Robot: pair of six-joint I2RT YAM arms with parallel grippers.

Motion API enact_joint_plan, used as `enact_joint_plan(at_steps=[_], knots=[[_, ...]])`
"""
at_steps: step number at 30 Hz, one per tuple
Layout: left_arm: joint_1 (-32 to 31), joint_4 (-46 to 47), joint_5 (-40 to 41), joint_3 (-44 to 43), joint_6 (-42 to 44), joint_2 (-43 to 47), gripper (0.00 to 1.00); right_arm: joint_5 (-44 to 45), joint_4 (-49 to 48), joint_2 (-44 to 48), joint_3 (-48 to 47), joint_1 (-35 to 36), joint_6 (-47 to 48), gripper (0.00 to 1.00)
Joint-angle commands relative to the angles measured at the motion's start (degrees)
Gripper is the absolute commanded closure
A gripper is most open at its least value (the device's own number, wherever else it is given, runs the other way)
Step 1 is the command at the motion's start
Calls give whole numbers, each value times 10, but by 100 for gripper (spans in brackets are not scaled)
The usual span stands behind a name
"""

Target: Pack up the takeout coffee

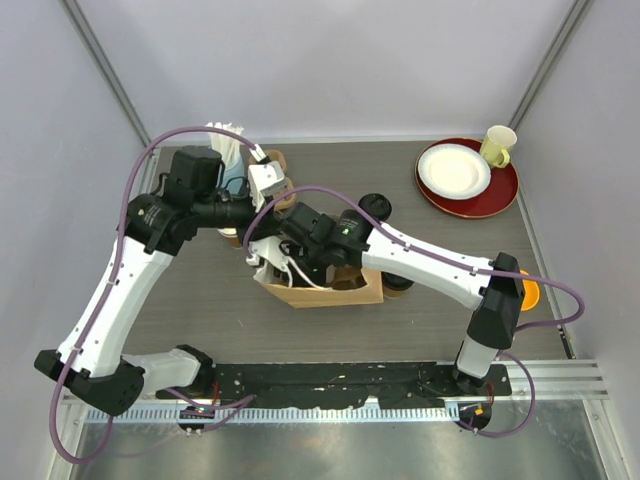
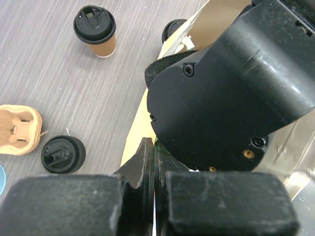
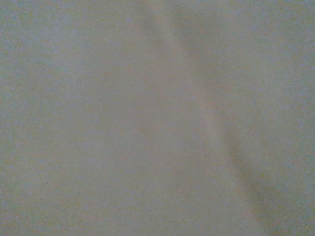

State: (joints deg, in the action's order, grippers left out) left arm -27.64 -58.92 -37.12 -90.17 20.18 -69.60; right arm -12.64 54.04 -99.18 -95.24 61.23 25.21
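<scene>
A brown paper bag [image 1: 325, 292] stands open at the table's middle. My left gripper [image 2: 155, 162] is shut on its rim [image 2: 134, 128]. My right arm's black wrist [image 2: 221, 93] reaches down into the bag, and its gripper is hidden; the right wrist view shows only blurred pale paper. Two takeout coffee cups stand outside the bag on the table, one upright showing its kraft side [image 2: 95, 30] and one seen from above [image 2: 63, 155]. Another black lid [image 2: 172, 29] peeks from behind the bag's rim. In the top view one lidded cup [image 1: 375, 208] stands just behind the bag.
A cardboard cup carrier [image 2: 18, 130] lies beside the nearer cup. A light-blue cup of straws [image 1: 232, 160] stands at the back left under the left arm. A red tray [image 1: 500, 195] with a white plate and a pale-yellow mug [image 1: 498, 145] sits at the back right.
</scene>
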Motion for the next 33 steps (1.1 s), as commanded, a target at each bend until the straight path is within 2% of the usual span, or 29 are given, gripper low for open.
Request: enact_joint_plan(at_steps=[1, 6, 10, 12, 16, 18, 19, 21, 23, 28, 33], knots=[[-13, -107, -8, -9, 2, 2, 100, 25, -122, 68, -19, -20, -102, 99], [-13, -143, 16, -39, 47, -9, 100, 38, -123, 93, 37, -20, -107, 99], [-12, -167, 52, -20, 79, -9, 100, 53, -134, 126, 62, -19, -113, 99], [-13, -170, 50, -11, 79, -7, 100, 65, -127, 127, 40, -14, -110, 99], [-12, -165, 30, -31, 39, -28, 100, 118, -62, 74, -89, 39, -41, 99], [-13, -154, 15, -58, 3, -38, 100, 118, -47, 66, -94, 42, -39, 99], [-13, -149, 3, -66, -8, -41, 97, 114, -54, 77, -61, 42, -38, 99], [-8, -130, -17, -84, -34, -40, 77, 104, -85, 93, -20, 42, -41, 99], [2, -117, -53, -97, -54, -30, 66, 83, -103, 108, 22, 41, -50, 99], [17, -115, -70, -93, -74, -23, 65, 49, -117, 123, 70, 34, -68, 99], [36, -104, -44, -60, -83, -13, 45, 42, -129, 115, 69, 33, -75, 99]])
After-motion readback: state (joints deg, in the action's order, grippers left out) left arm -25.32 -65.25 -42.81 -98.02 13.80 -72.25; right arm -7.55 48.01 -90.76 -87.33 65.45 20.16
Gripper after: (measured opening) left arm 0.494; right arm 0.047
